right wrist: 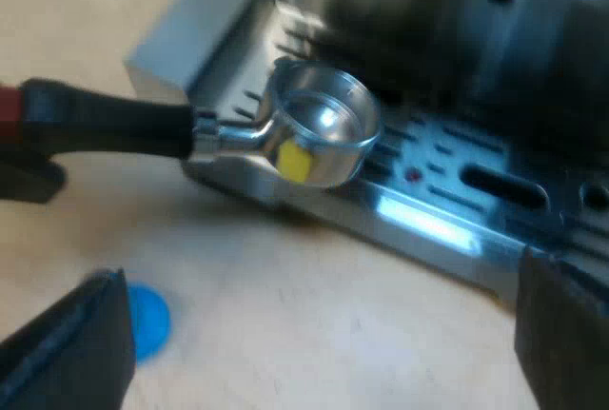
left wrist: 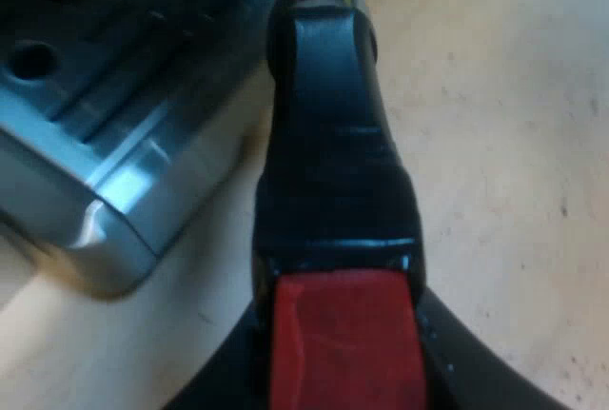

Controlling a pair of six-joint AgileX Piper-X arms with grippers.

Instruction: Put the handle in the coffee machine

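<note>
Left wrist view: left pincer grips the red-ended metal holder; right pincer gapes, empty. Next, lift it into the silver coffee machine.

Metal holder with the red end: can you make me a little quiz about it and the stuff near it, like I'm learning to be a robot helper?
1. Fill in: the tamper lying near the open right tool is coloured ____.
2. Which tool grips the metal holder by its dark handle? A) left tool B) right tool C) neither
3. True or false: the holder is already locked into the espresso machine.
Key: 1 blue; 2 A; 3 false, its open cup is out over the machine's slotted tray.
</note>
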